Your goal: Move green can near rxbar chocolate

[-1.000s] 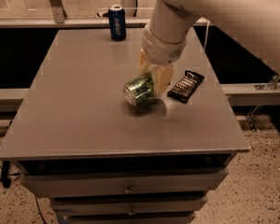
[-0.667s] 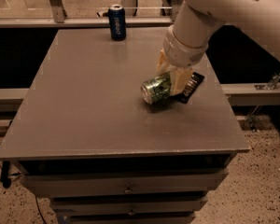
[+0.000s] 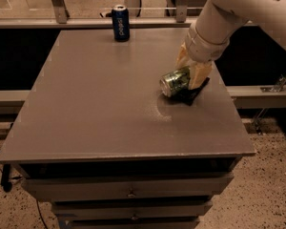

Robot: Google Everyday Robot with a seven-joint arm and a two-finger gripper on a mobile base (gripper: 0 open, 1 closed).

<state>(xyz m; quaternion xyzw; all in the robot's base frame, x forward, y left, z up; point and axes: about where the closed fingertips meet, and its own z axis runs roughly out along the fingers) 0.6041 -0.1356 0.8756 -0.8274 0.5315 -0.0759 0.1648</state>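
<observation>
Shifted since the earlier views: green can [image 3: 175, 81] (light green metal, darker green markings, silver top) and gripper [image 3: 189, 76] (two-finger, tan-coloured fingers, on a thick white arm [image 3: 238, 6]). Both are now found further to the right over the table and slightly further back, whereas the can was previously held near the table's middle. At present the green can is held on its side, silver top turned toward the camera's left, its far end clamped between the tan fingers; the jaws are closed onto the can's body and nothing else is gripped. Listed next, the rxbar chocolate [image 3: 194, 95] (flat rectangular bar, black wrapper) is laid on the table's right part, directly under the can and gripper, and is largely covered by them; only a dark corner is seen. Whether can and bar touch cannot be told. Supporting surface: grey rectangular table [image 3: 95, 99], with drawers [image 3: 128, 190] fitted beneath. Also recorded: dark blue drink can [image 3: 120, 23], stood upright at the far edge, well apart from the green can.
</observation>
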